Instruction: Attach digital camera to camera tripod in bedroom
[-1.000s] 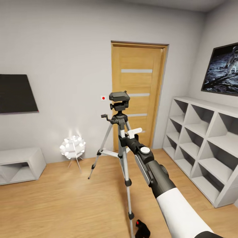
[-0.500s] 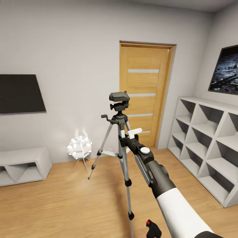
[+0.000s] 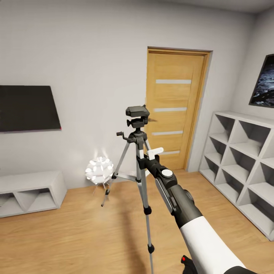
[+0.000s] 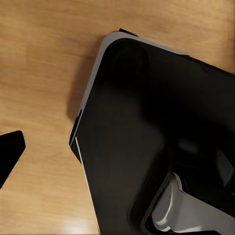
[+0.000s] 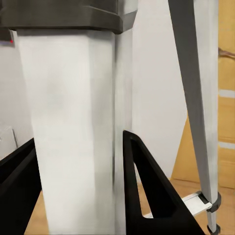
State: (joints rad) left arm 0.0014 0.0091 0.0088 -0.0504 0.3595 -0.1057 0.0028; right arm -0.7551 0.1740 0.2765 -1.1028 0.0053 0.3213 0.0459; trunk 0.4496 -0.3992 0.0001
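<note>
so, quick notes on where we're at:

grip: our right gripper (image 3: 141, 161) is clamped on the camera tripod (image 3: 137, 152), just under the black head. in the right wrist view the two black fingers (image 5: 147, 191) sit either side of a pale silver column (image 5: 73, 137), touching it on both sides as far as we can tell.

tripod: it's held upright out in front of us over the wood floor (image 3: 76, 236), legs splayed and black feet looking a bit off the ground, though we can't be sure of that.

camera: the digital camera (image 3: 187, 263) looks like the small black thing with a red dot at the bottom edge of the head view, down low beside our right forearm. only a sliver shows, so that's a guess.

left gripper: the left wrist view gives us a dark rounded body and one black fingertip (image 4: 11, 152) over the floor. can't tell if it's released or clenched.

room: wooden door (image 3: 176, 110), white ball lamp (image 3: 99, 170) and grey shelf unit (image 3: 243, 171) behind.

doing it well: we'd keep the tripod vertical, set all three feet down flat well apart from the lamp, and only let go once it stands alone.

risk: a tilted set-down could tip it.
</note>
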